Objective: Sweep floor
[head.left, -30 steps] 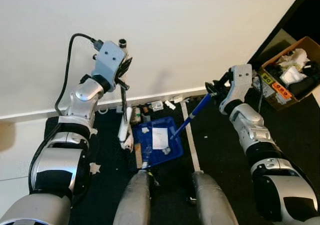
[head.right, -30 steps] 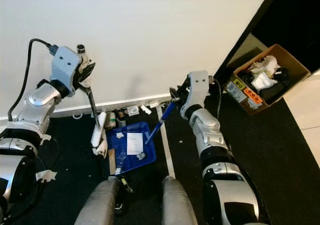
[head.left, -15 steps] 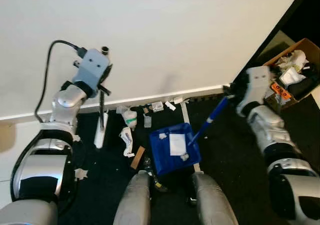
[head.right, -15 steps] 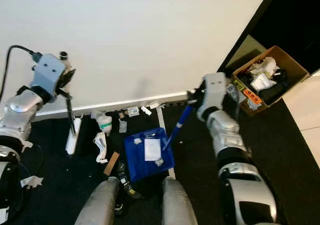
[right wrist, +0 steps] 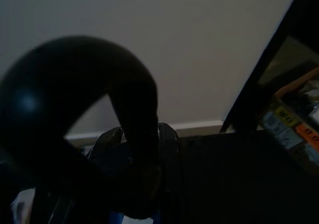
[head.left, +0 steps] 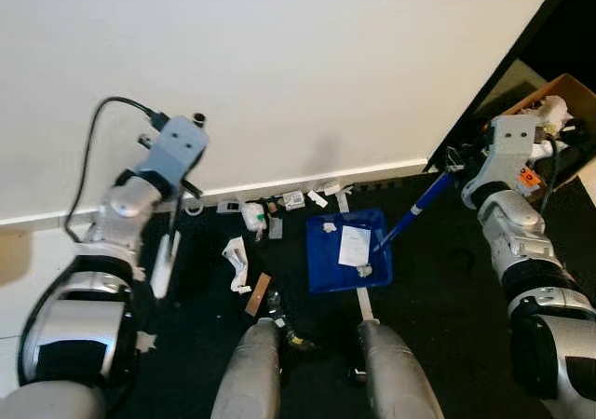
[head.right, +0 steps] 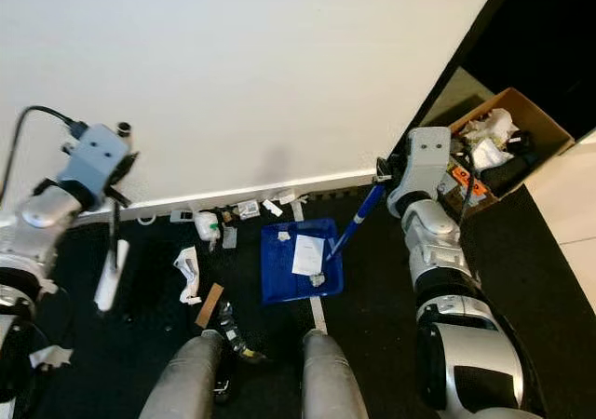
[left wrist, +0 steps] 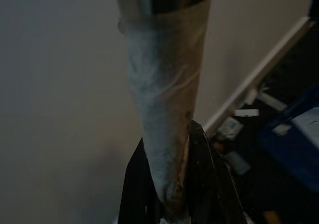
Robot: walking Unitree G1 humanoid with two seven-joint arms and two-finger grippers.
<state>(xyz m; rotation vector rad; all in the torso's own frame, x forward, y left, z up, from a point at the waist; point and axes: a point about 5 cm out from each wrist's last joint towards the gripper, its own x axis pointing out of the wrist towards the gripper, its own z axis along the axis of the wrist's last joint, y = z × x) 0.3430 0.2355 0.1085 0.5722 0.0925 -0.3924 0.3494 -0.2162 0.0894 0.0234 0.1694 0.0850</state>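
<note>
**A:** Where does the litter lie from your broom?

**B:** Your left gripper (head.left: 183,184), fingers closed round the broom (head.left: 166,256), holds it near-upright at 9 o'clock. The paper scraps (head.left: 235,263) lie toward 3 o'clock of its head.

**A:** And the blue dustpan (head.left: 346,263)?

**B:** Farther along at 3 o'clock, handle (head.left: 412,218) slanting up to your right gripper (head.left: 453,166), clamped on it. The right arm is nearer.

blue dustpan (head.left: 346,263) with a blue handle (head.left: 413,220), white paper scraps (head.left: 354,246) inside; white broom head (head.left: 164,265) on a black stick; black floor (head.left: 438,298); white wall (head.left: 307,74) with white skirting; brown cardboard box (head.right: 510,140) with orange and yellow labels; silver arms, black gripper fingers
</note>
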